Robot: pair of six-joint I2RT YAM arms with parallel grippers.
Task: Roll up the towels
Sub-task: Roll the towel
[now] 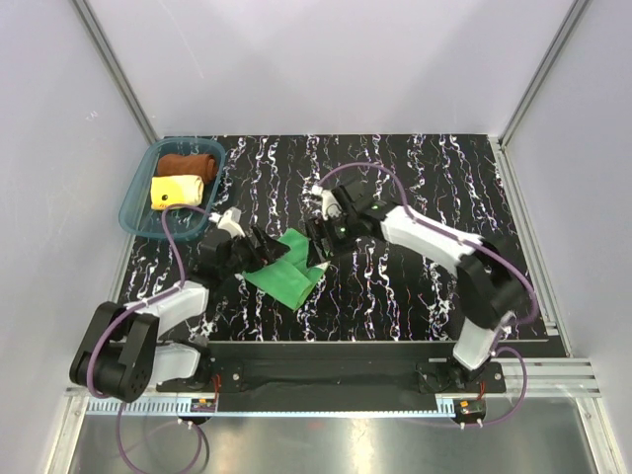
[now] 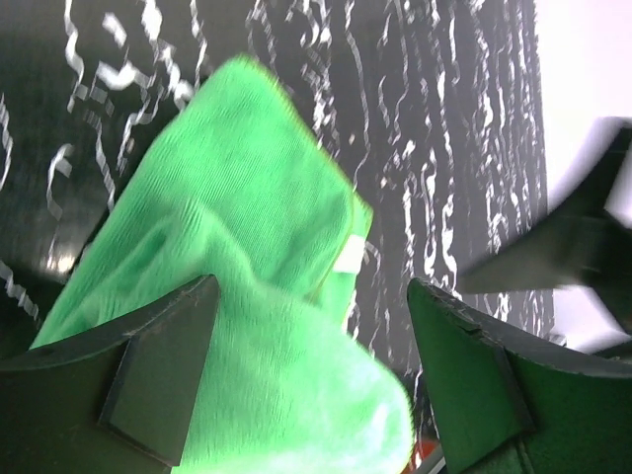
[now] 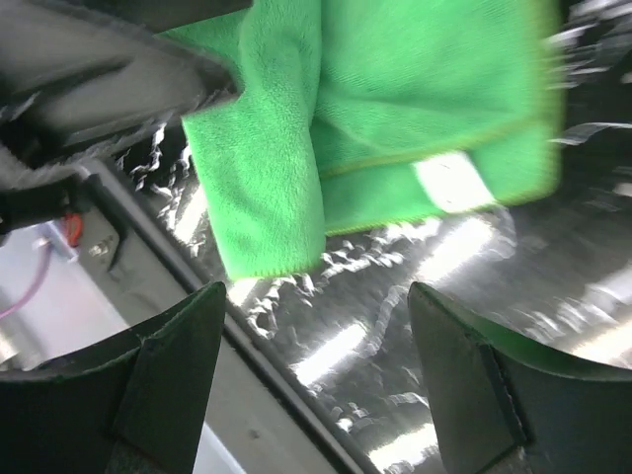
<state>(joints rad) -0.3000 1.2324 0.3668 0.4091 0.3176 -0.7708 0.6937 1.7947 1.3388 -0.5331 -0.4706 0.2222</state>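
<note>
The bright green towel point(image 1: 287, 275) lies partly folded on the black marbled table. My left gripper point(image 1: 265, 248) is at its left end, open, and in the left wrist view a bulging fold of the green towel point(image 2: 247, 197) sits between the wide-apart fingers point(image 2: 314, 296). My right gripper point(image 1: 319, 240) is at the towel's upper right edge, open, with only table between its fingers point(image 3: 318, 296); the green towel point(image 3: 395, 89) with its white label point(image 3: 449, 183) lies just beyond the tips. The rust-brown towel point(image 1: 188, 163) and the pale yellow towel point(image 1: 176, 190) lie rolled in the tray.
The translucent teal tray point(image 1: 134, 202) stands at the table's far left corner. White walls with metal posts enclose the table point(image 1: 425, 197) on three sides. A dark rail point(image 1: 326, 357) with both arm bases runs along the near edge.
</note>
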